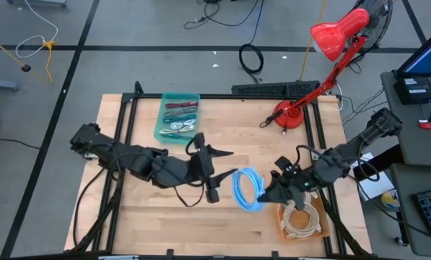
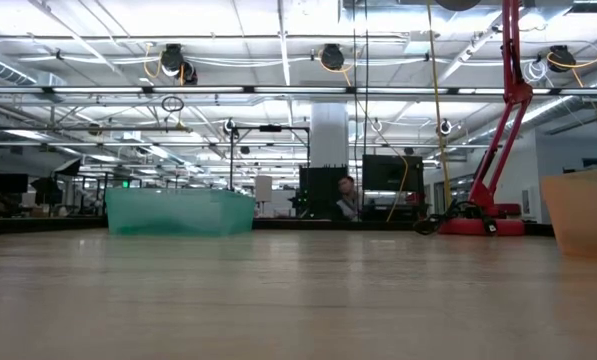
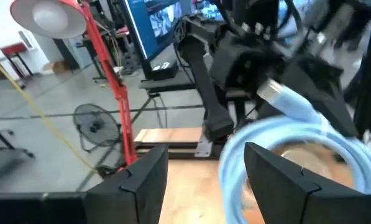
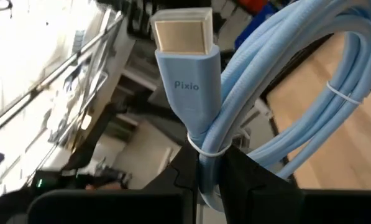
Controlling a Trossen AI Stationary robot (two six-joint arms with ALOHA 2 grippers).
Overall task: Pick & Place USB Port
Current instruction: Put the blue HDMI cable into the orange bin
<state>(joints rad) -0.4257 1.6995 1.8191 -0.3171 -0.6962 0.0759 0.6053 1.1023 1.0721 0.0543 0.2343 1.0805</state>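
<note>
1. The coiled light-blue cable hung above the table, mid-way between the two arms and just left of the orange bin. It was tied with white zip ties; its plug had a gold-coloured end and read "Pixio".
2. The right gripper was pinched narrow on the coil just below the plug, the fingers clamped on the bundle at a zip tie. It looked like the only grip on the cable.
3. The left gripper sat just left of the coil, jaws part open, nothing between the fingers. From its wrist view the coil was close in front, off to one side of the gap.
4. The orange bin, just below the right gripper, already held a beige coiled cable. The teal bin, well up and left of the coil, held mixed small items.
5. Judged stage: the cable was carried by the right arm, with placement not done.
6. Risks:
   - The grip was on a few strands near one tie, so the coil could swing or slip out on a fast move.
   - The left fingers were close, so a sideways move could snag a loop.
   - Dropping it in the orange bin could leave it draped over the rim, since the beige cable filled much of it.
   - The red desk lamp stood well above the coil; its arm was a hazard only on a high lift.
</note>
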